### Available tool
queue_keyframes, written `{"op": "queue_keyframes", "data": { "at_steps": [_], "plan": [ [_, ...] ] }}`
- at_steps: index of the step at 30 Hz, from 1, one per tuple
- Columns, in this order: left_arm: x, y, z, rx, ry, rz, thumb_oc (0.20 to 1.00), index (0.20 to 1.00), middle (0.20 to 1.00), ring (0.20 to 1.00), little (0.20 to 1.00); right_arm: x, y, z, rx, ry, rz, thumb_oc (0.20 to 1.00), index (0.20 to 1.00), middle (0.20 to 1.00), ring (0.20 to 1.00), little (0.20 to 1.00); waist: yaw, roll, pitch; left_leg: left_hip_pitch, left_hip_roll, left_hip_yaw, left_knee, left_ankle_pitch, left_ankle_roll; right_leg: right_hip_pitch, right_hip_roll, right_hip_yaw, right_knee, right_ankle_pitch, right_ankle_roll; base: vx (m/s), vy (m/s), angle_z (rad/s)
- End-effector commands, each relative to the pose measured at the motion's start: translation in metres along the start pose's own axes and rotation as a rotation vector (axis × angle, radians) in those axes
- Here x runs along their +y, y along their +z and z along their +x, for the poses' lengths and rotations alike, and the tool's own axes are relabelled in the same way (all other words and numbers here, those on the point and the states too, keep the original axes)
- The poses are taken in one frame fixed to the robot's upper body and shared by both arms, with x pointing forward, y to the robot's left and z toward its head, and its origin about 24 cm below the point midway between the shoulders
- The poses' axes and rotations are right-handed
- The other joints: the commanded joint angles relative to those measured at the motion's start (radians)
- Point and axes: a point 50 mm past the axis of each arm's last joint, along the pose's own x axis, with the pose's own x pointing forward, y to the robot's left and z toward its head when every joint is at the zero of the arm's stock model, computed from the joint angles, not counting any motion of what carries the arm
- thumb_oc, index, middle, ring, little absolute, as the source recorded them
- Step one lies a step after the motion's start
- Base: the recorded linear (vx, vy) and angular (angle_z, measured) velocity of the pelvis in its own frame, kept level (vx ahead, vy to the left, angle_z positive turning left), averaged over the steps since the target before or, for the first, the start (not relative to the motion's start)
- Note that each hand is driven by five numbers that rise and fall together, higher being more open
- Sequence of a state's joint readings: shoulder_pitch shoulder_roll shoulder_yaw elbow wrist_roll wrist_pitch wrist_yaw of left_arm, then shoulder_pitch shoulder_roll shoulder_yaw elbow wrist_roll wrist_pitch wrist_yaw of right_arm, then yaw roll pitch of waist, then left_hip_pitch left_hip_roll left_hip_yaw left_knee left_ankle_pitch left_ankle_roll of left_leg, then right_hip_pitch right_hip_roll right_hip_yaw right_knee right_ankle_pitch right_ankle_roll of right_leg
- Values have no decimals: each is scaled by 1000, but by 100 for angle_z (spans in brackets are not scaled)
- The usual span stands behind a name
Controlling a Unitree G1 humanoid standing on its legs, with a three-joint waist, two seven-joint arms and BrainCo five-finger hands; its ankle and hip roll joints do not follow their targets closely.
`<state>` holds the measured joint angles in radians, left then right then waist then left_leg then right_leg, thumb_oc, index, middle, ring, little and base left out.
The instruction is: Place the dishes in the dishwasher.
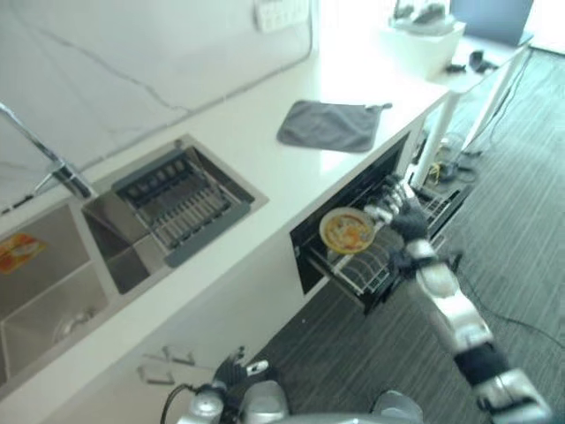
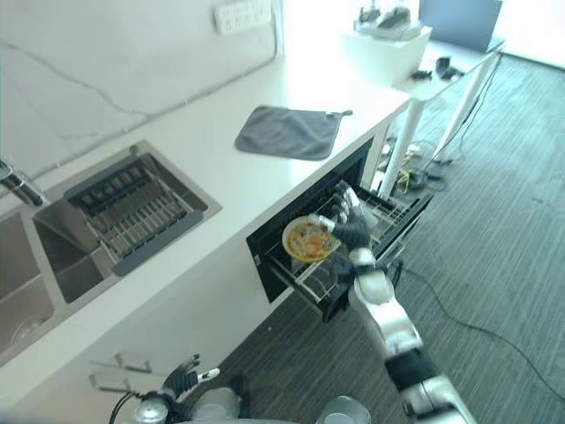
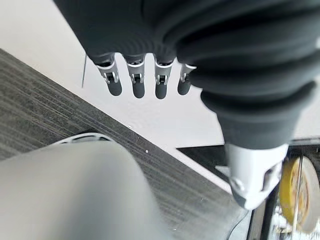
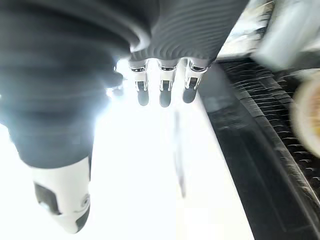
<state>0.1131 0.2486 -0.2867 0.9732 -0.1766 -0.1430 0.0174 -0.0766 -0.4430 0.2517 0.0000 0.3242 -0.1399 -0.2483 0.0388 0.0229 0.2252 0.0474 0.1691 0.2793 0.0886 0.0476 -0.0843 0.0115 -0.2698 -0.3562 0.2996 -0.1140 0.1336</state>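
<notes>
A round plate (image 1: 347, 231) with a yellow-orange pattern lies face up in the pulled-out dishwasher rack (image 1: 378, 276) under the white counter (image 1: 265, 155). My right hand (image 1: 404, 219) is just to the plate's right, over the rack, fingers (image 4: 162, 85) straight and open. In the right wrist view the plate (image 4: 306, 112) lies off to one side, apart from those fingers. My left hand (image 1: 231, 373) hangs low by the cabinet front, its fingers (image 3: 135, 80) straight with nothing in them.
A grey cloth (image 1: 331, 125) lies on the counter above the dishwasher. A sink (image 1: 53, 291) with a dark drain rack (image 1: 181, 203) and a faucet (image 1: 53, 163) is to the left. A white side table (image 1: 481, 66) stands at the back right, over dark carpet.
</notes>
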Motion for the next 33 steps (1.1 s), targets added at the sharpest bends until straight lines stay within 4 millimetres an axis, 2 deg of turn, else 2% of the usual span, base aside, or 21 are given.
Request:
{"op": "queue_keyframes", "data": {
  "at_steps": [1, 4, 8, 11, 12, 15, 17, 18, 20, 21, 25, 27, 28, 30, 32, 33],
  "plan": [
    [-6, 16, 4, -70, -7, 16, 1000, 1000, 1000, 1000, 1000, -34, 38, 20, -218, -120, 8, 1000, 1000, 1000, 1000, 1000, -12, 6, 77, 1, -6, -34, 46, -65, 27, 22, 35, 47, -8, -5, -36, 15, -37, -20],
    [6, 0, -1, -30, 47, -22, 1000, 1000, 1000, 1000, 1000, -69, 38, -1, -271, -284, -42, 1000, 1000, 1000, 1000, 1000, -40, -3, 71, 7, 2, -19, 53, -74, 27, 24, 38, 56, -5, -10, -31, 2, -60, -13],
    [16, -15, -6, 22, 75, -17, 1000, 1000, 1000, 1000, 1000, -106, 26, -16, -236, -539, 13, 1000, 1000, 1000, 1000, 1000, -45, -9, 65, 12, 2, -17, 45, -78, 28, 29, 40, 56, -15, -8, -21, -3, -83, -11],
    [19, -21, -7, 48, 77, -50, 1000, 1000, 1000, 1000, 1000, -131, -3, -30, -142, -720, 153, 1000, 1000, 1000, 1000, 1000, -42, -9, 62, 15, 0, -23, 43, -81, 30, 33, 39, 54, -9, -15, -18, 34, -54, 1],
    [20, -21, -7, 48, 76, -53, 1000, 1000, 1000, 1000, 1000, -133, -7, -32, -130, -748, 178, 1000, 1000, 1000, 1000, 1000, -41, -9, 62, 15, 0, -25, 44, -82, 30, 33, 39, 54, -5, -18, -19, 40, -29, 2],
    [18, -16, -4, 32, 45, -47, 1000, 1000, 1000, 1000, 1000, -144, -38, -44, -37, -851, 261, 1000, 1000, 1000, 1000, 1000, -24, 5, 69, 8, -5, -36, 52, -82, 34, 32, 31, 41, 19, -26, -22, 29, -12, 4],
    [15, -10, -3, 17, 20, -23, 1000, 1000, 1000, 1000, 1000, -142, -54, -48, 22, -869, 350, 1000, 1000, 1000, 1000, 1000, -11, 13, 74, 1, -11, -38, 55, -81, 38, 32, 22, 26, 26, -26, -21, -5, 5, 22],
    [11, 1, 0, -18, -11, 64, 1000, 1000, 1000, 1000, 1000, -137, -69, -47, 39, -903, 512, 1000, 1000, 1000, 1000, 1000, 12, 28, 92, -28, -20, -40, 70, -78, 44, 16, 1, -2, 53, -26, -18, -60, 15, 32],
    [9, 7, 2, -39, -19, 77, 1000, 1000, 1000, 1000, 1000, -133, -74, -42, 25, -897, 590, 1000, 1000, 1000, 1000, 1000, 28, 38, 108, -56, -25, -40, 92, -77, 45, 1, -13, -19, 81, -34, -19, -62, 31, 35],
    [8, 12, 3, -53, -22, 77, 1000, 1000, 1000, 1000, 1000, -129, -74, -35, 20, -880, 614, 1000, 1000, 1000, 1000, 1000, 37, 42, 116, -63, -33, -54, 109, -97, 39, 1, -20, -11, 103, -58, -11, -33, 45, 52],
    [6, 27, 7, -90, -46, 90, 1000, 1000, 1000, 1000, 1000, -115, -73, -8, 25, -760, 725, 1000, 1000, 1000, 1000, 1000, 69, 60, 149, -121, -50, -75, 174, -107, 47, -28, -37, -24, 166, -79, -25, -57, 53, 32],
    [3, 31, 8, -92, -58, 107, 1000, 1000, 1000, 1000, 1000, -103, -70, 11, 42, -577, 790, 1000, 1000, 1000, 1000, 1000, 89, 68, 165, -151, -59, -90, 204, -111, 47, -43, -43, -30, 194, -88, -32, -64, 66, 25],
    [3, 33, 9, -94, -62, 107, 1000, 1000, 1000, 1000, 1000, -91, -66, 28, 60, -449, 827, 1000, 1000, 1000, 1000, 1000, 105, 73, 174, -165, -65, -99, 214, -109, 45, -51, -46, -34, 212, -96, -38, -45, 63, 27],
    [5, 34, 10, -97, -68, 101, 1000, 1000, 1000, 1000, 1000, -83, -63, 38, 90, -329, 815, 1000, 1000, 1000, 1000, 1000, 117, 76, 182, -174, -68, -105, 220, -107, 43, -53, -49, -41, 221, -100, -42, -13, 49, 21],
    [6, 35, 10, -103, -73, 107, 1000, 1000, 1000, 1000, 1000, -80, -61, 43, 105, -271, 811, 1000, 1000, 1000, 1000, 1000, 124, 78, 186, -178, -71, -109, 222, -103, 42, -56, -50, -46, 228, -101, -43, -3, 33, 11],
    [9, 37, 10, -97, -66, 159, 1000, 1000, 1000, 1000, 1000, -82, -56, 51, 115, -177, 847, 1000, 1000, 1000, 1000, 1000, 140, 79, 195, -193, -73, -118, 231, -98, 41, -64, -55, -54, 242, -102, -45, 7, 47, 8]
  ]
}}
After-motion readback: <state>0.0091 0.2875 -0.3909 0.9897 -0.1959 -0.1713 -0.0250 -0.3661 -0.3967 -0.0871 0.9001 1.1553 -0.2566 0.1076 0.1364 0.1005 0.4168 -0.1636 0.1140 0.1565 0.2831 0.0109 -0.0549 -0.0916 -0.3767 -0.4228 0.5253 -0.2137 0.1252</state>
